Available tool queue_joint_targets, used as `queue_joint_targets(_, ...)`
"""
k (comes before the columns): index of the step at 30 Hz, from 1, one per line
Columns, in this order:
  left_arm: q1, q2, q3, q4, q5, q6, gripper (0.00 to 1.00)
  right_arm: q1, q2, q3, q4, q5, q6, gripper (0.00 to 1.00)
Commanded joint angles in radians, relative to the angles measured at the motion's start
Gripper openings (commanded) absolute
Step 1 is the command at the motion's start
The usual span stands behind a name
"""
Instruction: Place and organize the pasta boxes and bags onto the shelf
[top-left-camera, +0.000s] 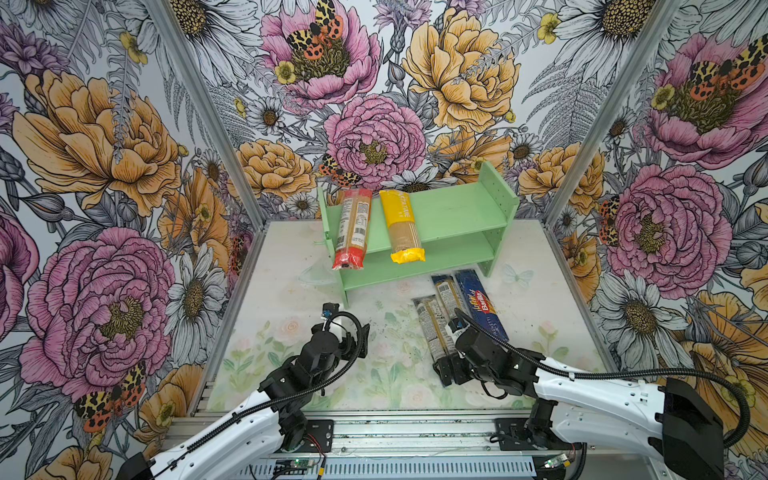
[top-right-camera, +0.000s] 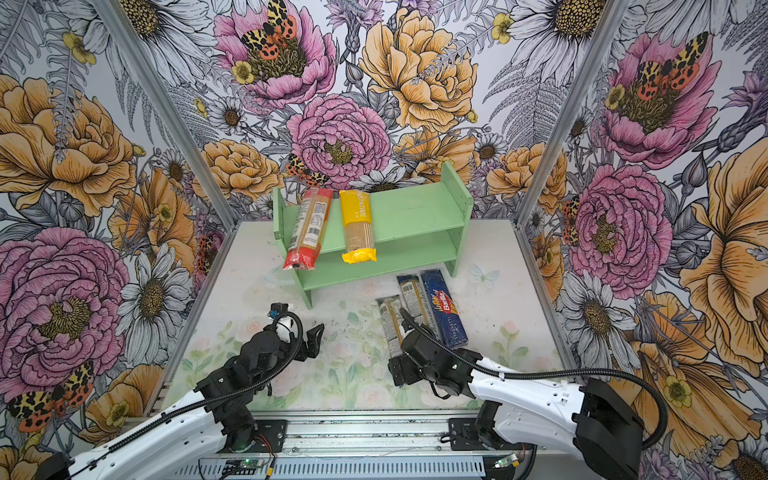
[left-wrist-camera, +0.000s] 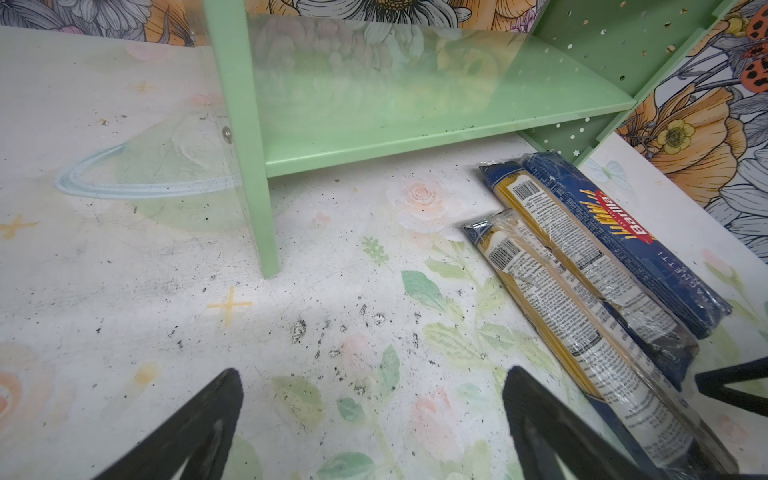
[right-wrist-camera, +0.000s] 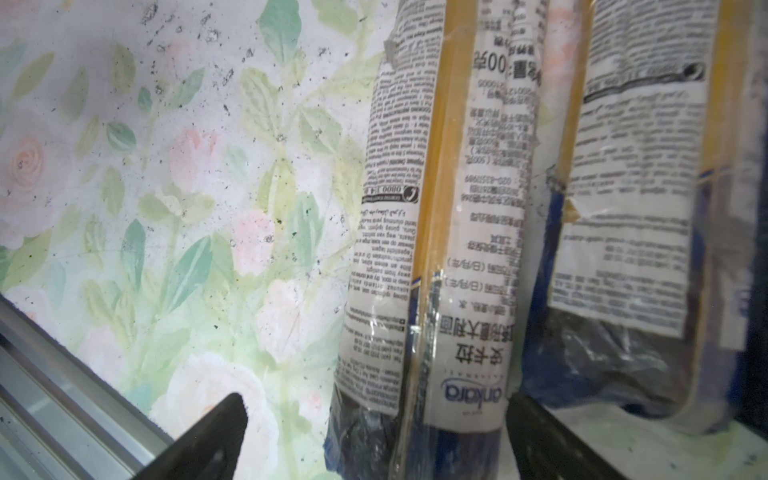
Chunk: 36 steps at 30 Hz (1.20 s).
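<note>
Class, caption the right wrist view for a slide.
Open right tool straddles the end of a blue-ended spaghetti bag.

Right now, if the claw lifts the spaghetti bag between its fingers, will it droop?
Probably stiff: the spaghetti bag is packed with long straight strands. Its glossy film looks slippery, so the open right claw could slide. Held by one end, it would likely tilt down.
</note>
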<state>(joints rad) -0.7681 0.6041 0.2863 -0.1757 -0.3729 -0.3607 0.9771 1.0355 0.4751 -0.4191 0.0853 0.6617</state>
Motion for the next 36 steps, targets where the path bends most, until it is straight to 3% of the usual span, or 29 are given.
queue_joint_targets(1, 0.006, -0.002, -0.007, 0.021, 0.018, -0.006, 0.99, 0.023, 0.027, -0.016, 0.054, 0.040, 0.050, 0.99)
queue_joint_targets(27, 0.006, -0.006, -0.012, 0.022, 0.028, 0.002, 0.99, 0.023, 0.279, -0.012, 0.158, 0.202, 0.036, 1.00)
queue_joint_targets(36, 0.008, -0.005, -0.012, 0.025, 0.031, 0.005, 0.99, -0.014, 0.315, -0.038, 0.184, 0.182, 0.018, 1.00)
